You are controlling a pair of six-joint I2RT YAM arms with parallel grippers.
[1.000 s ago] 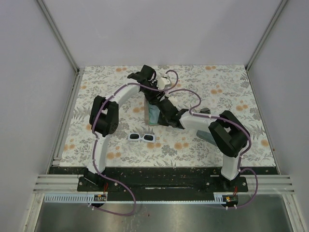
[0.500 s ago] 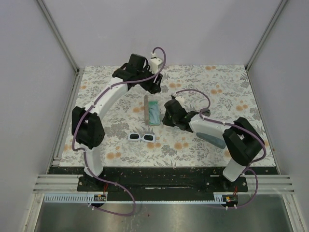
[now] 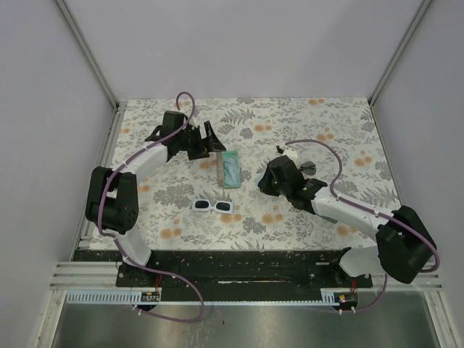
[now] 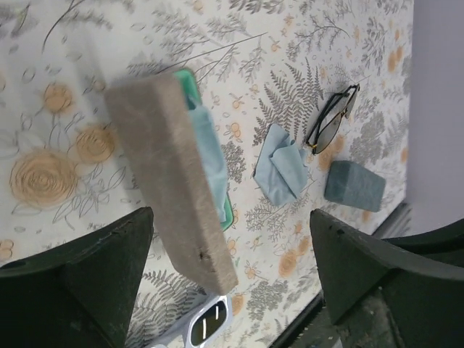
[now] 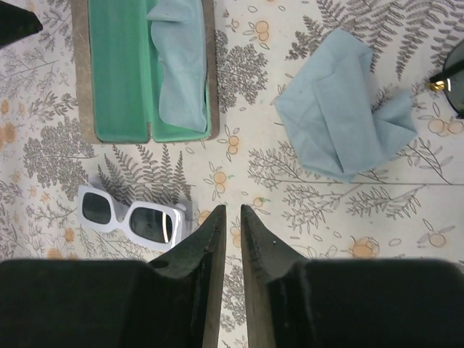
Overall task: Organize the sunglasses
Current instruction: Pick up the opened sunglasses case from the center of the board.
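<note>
The white-framed sunglasses (image 3: 212, 206) lie on the floral table near the front, also in the right wrist view (image 5: 130, 216) just left of my right gripper (image 5: 233, 210). That gripper is shut to a narrow slit with nothing in it, hovering over bare table. The thin wire-framed sunglasses (image 4: 332, 119) lie further right, beyond a light-blue cloth pouch (image 4: 283, 163). My left gripper (image 4: 232, 214) is wide open, beside the raised lid of the open tan case (image 4: 174, 181). In the top view it (image 3: 210, 139) stands just left of the case (image 3: 230, 168).
The case's green inside (image 5: 123, 69) holds a light-blue cloth (image 5: 181, 58). A blue-grey hard case (image 4: 354, 185) lies beyond the pouch (image 5: 344, 130). The wire-framed pair (image 3: 307, 166) sits right of my right wrist. Metal rails border the table (image 3: 326, 123).
Both grippers were at the tan case; now they have drawn away from it, left arm to the left with jaws opened wide, right arm to the right. The case lies open.
</note>
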